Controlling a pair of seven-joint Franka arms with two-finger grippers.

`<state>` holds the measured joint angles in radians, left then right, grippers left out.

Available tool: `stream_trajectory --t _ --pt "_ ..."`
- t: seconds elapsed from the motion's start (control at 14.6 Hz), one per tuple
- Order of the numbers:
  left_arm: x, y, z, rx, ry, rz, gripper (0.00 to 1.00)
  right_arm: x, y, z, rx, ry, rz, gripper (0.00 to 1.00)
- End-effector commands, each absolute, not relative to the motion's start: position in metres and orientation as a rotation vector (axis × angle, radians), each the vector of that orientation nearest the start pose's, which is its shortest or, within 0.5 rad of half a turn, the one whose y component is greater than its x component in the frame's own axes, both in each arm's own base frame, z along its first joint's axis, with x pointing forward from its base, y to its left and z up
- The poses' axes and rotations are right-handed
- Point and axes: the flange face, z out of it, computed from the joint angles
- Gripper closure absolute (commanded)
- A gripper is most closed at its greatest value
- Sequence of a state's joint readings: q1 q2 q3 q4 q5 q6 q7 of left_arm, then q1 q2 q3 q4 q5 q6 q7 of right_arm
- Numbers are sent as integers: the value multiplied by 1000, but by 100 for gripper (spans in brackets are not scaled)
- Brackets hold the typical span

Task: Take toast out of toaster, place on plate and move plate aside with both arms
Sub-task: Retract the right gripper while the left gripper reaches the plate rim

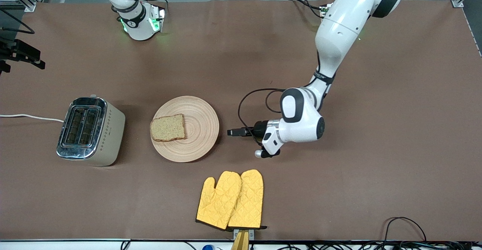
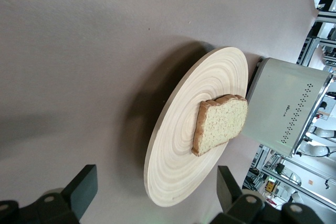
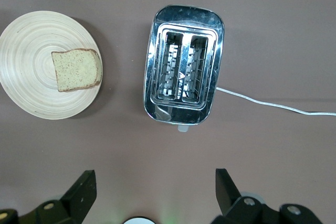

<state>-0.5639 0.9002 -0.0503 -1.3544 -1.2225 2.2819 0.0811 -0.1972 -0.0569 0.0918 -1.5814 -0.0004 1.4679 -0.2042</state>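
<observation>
The toast (image 1: 168, 127) lies flat on the plate (image 1: 199, 122), toward the rim that faces the toaster (image 1: 90, 130); both toaster slots stand empty, so what is left of the task appears to be moving the plate aside. The plate rests on the table (image 1: 339, 189), nearer the front camera's middle ground, between the toaster at the right arm's end and the left hand (image 1: 230, 132); a pair of yellow oven mitts (image 1: 230, 200) lies nearer the camera. The plate looks to be stiff, light wood with a thin, low rim, and would best be taken at that rim, at the edge away from the toast; its smooth grooved face may let the loose slice slide if it is tilted, so a level carry seems called for. The toast is soft and crumbly and needs no further handling. The left hand is low, just beside the plate's rim toward the left arm's end, fingers (image 2: 79, 187) wide apart, holding and touching nothing. The right hand (image 3: 152, 192) hangs high over the table beside the toaster, spread wide, empty, waiting.
</observation>
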Motion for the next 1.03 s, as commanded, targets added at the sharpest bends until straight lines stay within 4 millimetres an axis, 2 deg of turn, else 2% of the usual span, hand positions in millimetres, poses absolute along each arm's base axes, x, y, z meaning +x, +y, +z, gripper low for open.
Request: stream_trajectory --t 0.0,0.07,0.34,0.69,0.82,0.89,0.96 --pt "596 -471 186 2185 198 -224 0 522 -52 647 -3154 -184 69 0" --pt "588 -481 181 2188 199 -218 0 523 -51 653 -3154 -186 52 0" --pt "576 -510 166 2179 193 -193 1 522 -48 652 -3152 -181 63 0" --pt "563 -528 156 2171 207 -177 4 523 -41 650 -3150 -196 73 0" --pt "558 -533 157 2180 196 -145 11 523 -42 650 -3150 -193 73 0" --pt "555 -536 155 2189 184 -125 17 523 -42 650 -3150 -193 73 0" --pt "551 -539 152 2197 168 -106 28 523 -41 650 -3150 -196 75 0"
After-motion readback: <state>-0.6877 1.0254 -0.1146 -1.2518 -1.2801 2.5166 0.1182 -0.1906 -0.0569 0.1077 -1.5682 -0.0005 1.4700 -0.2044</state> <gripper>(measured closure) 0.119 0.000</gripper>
